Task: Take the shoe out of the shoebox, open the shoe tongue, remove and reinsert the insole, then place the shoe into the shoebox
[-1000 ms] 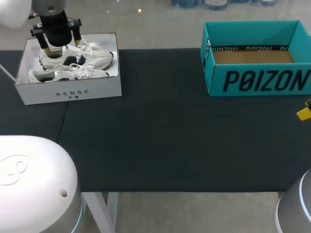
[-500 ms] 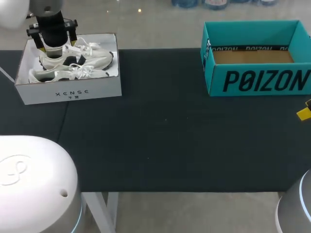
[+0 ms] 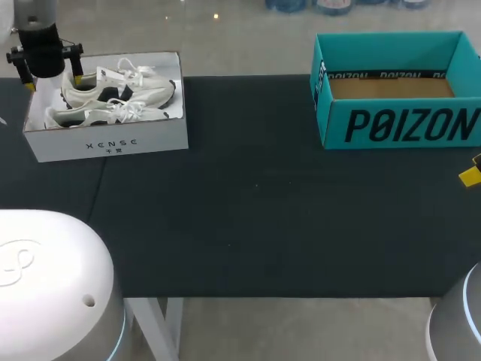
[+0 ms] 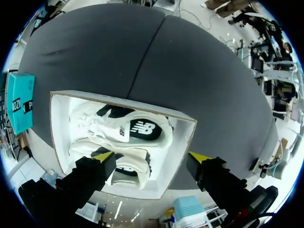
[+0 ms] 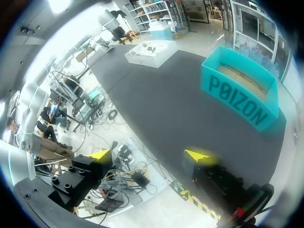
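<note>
The left gripper (image 4: 151, 156) is hanging spread and empty over the left end of the white shoebox (image 3: 105, 143). Both white shoes (image 3: 120, 90) are lying on their sides inside that box, pressed against each other, laces loose on top. The right gripper (image 5: 149, 155) is likewise gaping with nothing in it. It is waiting well away from the white shoebox, past the teal box (image 3: 398, 124), out by the table's (image 3: 255, 218) right edge.

In the wrist view one left finger is sitting over the shoes' heels while the other seems to be hanging outside the box wall, though the angle makes that hard to judge. Going straight down from there is risking a finger landing on the cardboard rim, crushing it or shoving the light box along the cloth. The shoes are touching, so pinching one is likely to drag its neighbour or snag the laces, and the box may be lifting with them.

As for writing, dark lettering is running along the white shoebox's front wall. Large black letters are covering the teal box's front, and a logo is showing on the upper shoe's side.
</note>
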{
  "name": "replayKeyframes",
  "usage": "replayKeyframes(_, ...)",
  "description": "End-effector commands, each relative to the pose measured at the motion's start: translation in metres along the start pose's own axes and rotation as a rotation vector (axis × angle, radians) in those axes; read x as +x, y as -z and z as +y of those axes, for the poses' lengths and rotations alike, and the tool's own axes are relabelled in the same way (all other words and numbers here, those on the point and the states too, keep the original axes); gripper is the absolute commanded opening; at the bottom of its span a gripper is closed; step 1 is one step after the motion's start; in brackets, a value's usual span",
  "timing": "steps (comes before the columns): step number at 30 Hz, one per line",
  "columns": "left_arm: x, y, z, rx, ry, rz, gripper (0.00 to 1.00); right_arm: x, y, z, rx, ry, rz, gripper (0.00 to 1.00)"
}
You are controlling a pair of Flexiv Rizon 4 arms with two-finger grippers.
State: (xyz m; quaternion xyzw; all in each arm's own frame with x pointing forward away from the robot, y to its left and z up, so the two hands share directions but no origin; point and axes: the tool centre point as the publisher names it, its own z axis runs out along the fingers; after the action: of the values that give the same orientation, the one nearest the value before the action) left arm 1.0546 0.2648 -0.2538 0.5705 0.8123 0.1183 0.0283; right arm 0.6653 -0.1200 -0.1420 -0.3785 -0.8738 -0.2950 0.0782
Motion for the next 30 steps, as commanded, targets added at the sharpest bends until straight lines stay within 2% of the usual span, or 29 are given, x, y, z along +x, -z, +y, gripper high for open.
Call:
replayKeyframes(1,0.003,-0.020,0.015,0.066,-0.008,0.011,1.00,-0.001,-0.001,0.001,0.003,0.000,0.000,1.00)
replayKeyframes(12,0.027,-0.047,-0.014,0.133,-0.026,0.034,1.00,-0.001,-0.001,0.001,0.003,0.000,0.000,1.00)
replayKeyframes(17,0.026,-0.057,-0.029,0.146,-0.042,0.042,1.00,-0.001,-0.001,0.001,0.003,0.000,0.000,1.00)
replayKeyframes(30,0.033,-0.079,-0.024,0.168,-0.007,0.043,1.00,-0.001,-0.001,0.001,0.003,0.000,0.000,1.00)
